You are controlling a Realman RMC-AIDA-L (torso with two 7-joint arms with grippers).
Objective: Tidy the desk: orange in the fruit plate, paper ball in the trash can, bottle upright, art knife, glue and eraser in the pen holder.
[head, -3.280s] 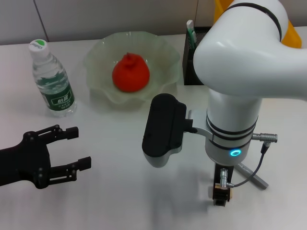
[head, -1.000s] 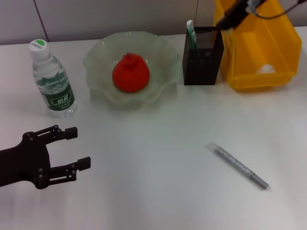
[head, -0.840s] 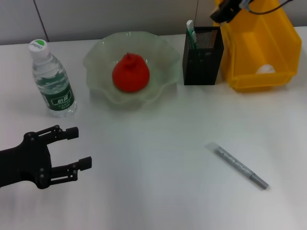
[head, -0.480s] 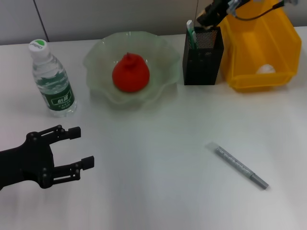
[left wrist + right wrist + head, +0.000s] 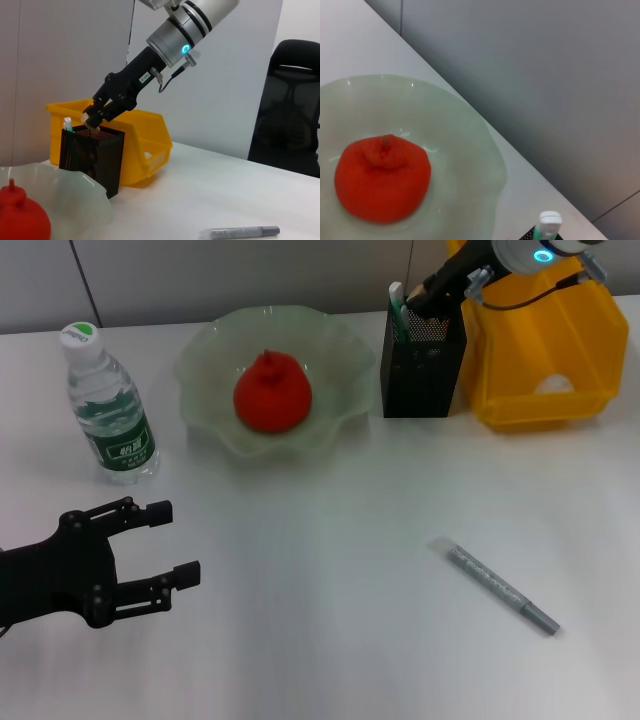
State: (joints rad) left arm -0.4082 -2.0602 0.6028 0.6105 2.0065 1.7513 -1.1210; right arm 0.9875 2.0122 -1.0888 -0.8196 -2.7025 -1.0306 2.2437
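Above the black mesh pen holder my right gripper is shut on the small beige eraser, held just over the cup's rim. A green-and-white glue stick stands in the holder. The grey art knife lies on the table at the front right. The orange sits in the pale-green fruit plate. The bottle stands upright at the left. A paper ball lies in the yellow trash can. My left gripper hovers open at the front left.
The trash can stands directly right of the pen holder, touching or nearly so. A grey wall runs behind the table. A black office chair stands beyond the table's far side in the left wrist view.
The right arm has lifted from the front of the table with the eraser, swung to the back and moved left over the pen holder. The left gripper crept slightly right.
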